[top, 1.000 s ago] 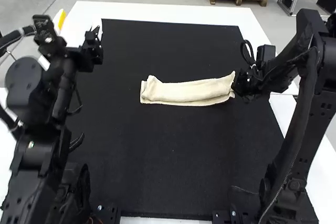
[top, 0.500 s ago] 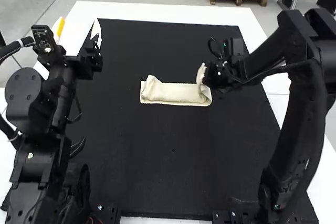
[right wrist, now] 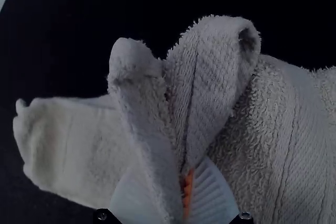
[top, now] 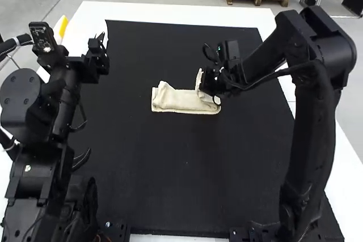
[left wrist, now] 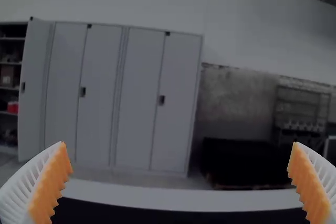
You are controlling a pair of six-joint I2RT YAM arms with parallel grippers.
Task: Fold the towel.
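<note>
In the high view, shows a cream terry towel (top: pixel 173 102) lying as a narrow folded strip around the middle of a black mat (top: pixel 170 174), set in from every edge. Runs from side to side, roughly parallel to the far edge of the white surface (top: pixel 164 12). Stands slightly rumpled at the left end and is raised at the right, close against the right end effector (top: pixel 209 87). Has the left end effector (top: pixel 101 43) well apart from the towel, near the mat's left edge, towards the far left corner.

In the left wrist view, adds the wide gap between white ribbed fingers with orange pads (left wrist: pixel 50 190): released, with nothing between. Looks past the surface's far edge to tall grey cabinets (left wrist: pixel 142 98).

In the right wrist view, makes the grasp plain: clenched on the towel, pinching a raised part, with standing folds and a curled loop above the fingertips. Shows flatter cloth spreading out to both sides. Cannot tell the exact number of layers held.

Compared with half a second ago, has gone farther left with the right end effector, bringing the raised end along and shortening the strip. Leaves the towel's left end in place.
</note>
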